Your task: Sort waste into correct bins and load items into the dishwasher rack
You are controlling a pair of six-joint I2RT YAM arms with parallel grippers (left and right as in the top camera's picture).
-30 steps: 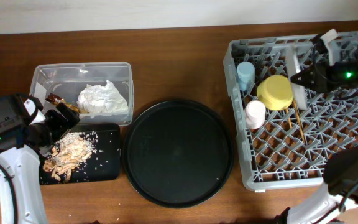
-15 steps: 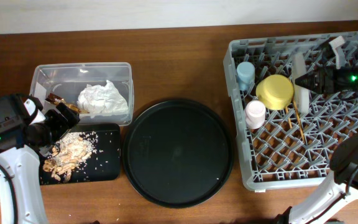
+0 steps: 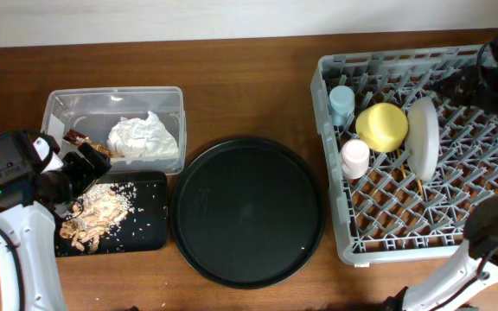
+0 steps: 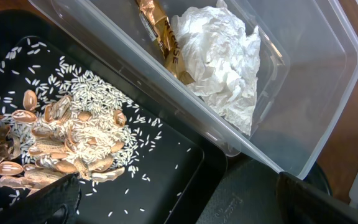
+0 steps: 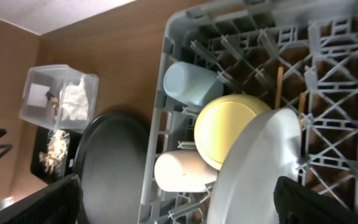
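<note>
The white plate [image 3: 422, 136] [image 5: 260, 174] stands on edge in the grey dishwasher rack [image 3: 422, 238] [image 5: 166, 93], against the yellow bowl [image 3: 381, 126] [image 5: 229, 127]. A light-blue cup [image 3: 341, 104] [image 5: 191, 84] and a pink cup [image 3: 354, 158] [image 5: 182, 171] lie by the rack's left wall. The chopsticks [image 3: 418, 180] show partly under the plate. My right gripper [image 3: 467, 82] [image 5: 179, 199] hangs open above the rack's far right, holding nothing. My left gripper [image 3: 78, 173] [image 4: 179, 199] is open over the black tray [image 3: 145, 229] [image 4: 166, 168] of food scraps [image 3: 93, 212] [image 4: 61, 137]. Napkin [image 3: 145, 136] [image 4: 219, 56] and wrapper [image 3: 87, 142] [image 4: 163, 37] lie in the clear tub [image 3: 115, 99] [image 4: 328, 93].
A big round black tray [image 3: 247, 210] [image 5: 110, 162] sits on the wooden table between the two bins and the rack. The tub and black tray lie side by side at the left, close to the left arm.
The right gripper opened and let go of the white plate, which now leans in the rack. It then drew back toward the far right corner. The left arm has not moved.
</note>
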